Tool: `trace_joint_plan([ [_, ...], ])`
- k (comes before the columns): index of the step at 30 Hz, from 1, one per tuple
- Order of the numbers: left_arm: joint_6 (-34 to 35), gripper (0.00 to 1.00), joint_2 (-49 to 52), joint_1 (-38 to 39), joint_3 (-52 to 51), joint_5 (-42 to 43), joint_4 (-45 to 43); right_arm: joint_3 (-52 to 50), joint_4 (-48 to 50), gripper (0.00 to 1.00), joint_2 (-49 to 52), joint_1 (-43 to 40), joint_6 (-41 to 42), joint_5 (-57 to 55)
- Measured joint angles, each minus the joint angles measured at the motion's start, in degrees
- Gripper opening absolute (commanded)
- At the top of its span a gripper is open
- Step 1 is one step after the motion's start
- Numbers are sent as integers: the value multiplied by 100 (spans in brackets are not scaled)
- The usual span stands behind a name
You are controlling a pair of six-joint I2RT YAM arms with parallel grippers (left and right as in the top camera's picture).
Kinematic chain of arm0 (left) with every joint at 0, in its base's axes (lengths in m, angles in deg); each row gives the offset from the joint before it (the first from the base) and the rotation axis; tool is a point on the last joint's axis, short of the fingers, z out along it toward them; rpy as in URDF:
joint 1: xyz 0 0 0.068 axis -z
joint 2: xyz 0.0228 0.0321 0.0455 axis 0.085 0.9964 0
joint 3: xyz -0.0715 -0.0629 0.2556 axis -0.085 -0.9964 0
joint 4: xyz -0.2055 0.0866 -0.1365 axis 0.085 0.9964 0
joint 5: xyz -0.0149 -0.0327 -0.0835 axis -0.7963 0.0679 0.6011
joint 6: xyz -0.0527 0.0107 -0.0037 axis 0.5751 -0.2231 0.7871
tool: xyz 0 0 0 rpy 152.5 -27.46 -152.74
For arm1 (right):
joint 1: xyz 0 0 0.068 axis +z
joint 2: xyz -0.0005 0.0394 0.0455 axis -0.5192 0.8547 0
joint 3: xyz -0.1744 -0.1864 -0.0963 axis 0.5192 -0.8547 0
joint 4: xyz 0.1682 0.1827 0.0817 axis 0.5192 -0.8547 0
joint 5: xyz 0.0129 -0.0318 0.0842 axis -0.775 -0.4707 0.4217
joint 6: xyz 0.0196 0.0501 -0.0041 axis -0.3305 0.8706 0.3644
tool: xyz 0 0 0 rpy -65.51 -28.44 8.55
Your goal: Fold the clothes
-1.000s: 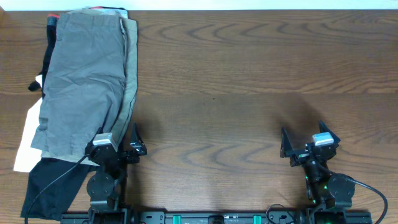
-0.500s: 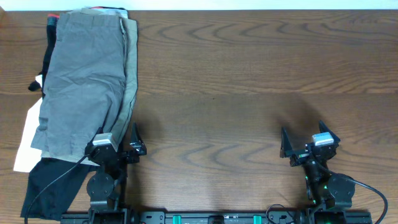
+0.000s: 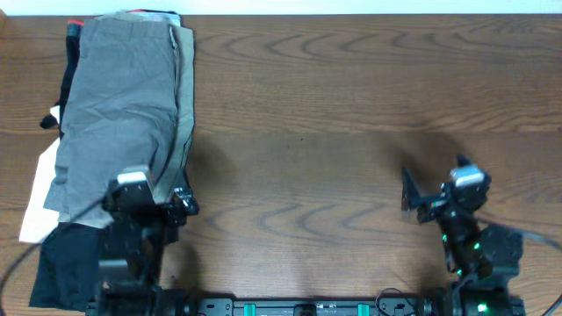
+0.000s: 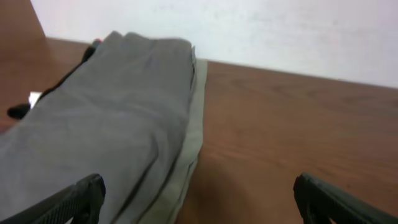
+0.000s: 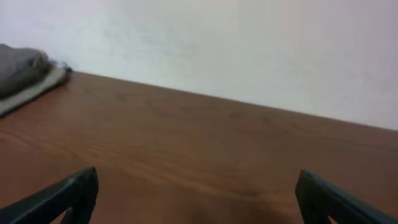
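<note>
The grey shorts (image 3: 114,105) lie on top of a pile at the table's left side, running from the far edge toward the front. They also show in the left wrist view (image 4: 99,118) and, small, at the far left of the right wrist view (image 5: 18,68). My left gripper (image 3: 151,195) is open and empty, over the near end of the shorts; its fingertips (image 4: 196,199) frame the pile's right edge. My right gripper (image 3: 435,195) is open and empty above bare table at the front right (image 5: 198,199).
Lighter khaki-tan shorts (image 3: 183,123) lie under the grey ones, their edge showing on the right (image 4: 186,155). A black garment (image 3: 70,254) and a white one (image 3: 35,202) stick out at the pile's front left. The wooden table (image 3: 351,114) stretches to the right.
Both arms have lifted from their rest poses. The left gripper has moved straight up over the shorts' near end. The right gripper has shifted slightly right and forward.
</note>
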Motion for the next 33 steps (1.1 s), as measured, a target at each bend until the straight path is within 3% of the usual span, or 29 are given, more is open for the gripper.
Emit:
trace_joint_plan([
  [6, -17, 98, 1700, 0, 1740, 0, 933, 1637, -197, 99, 1853, 0, 0, 595],
  [13, -55, 98, 3797, 0, 3945, 0, 2210, 3748, -1298, 99, 4214, 0, 4, 1399],
  [21, -621, 98, 6655, 2, 6865, 0, 3766, 5552, -2098, 99, 6389, 2, -2, 1832],
  [27, -1233, 98, 8030, 4, 7503, 0, 3526, 5652, -1867, 99, 7141, 37, 2, 2354],
  [33, -1515, 98, 8599, -103, 7503, -37, 3307, 5652, -2072, 99, 7444, 66, 0, 2555],
])
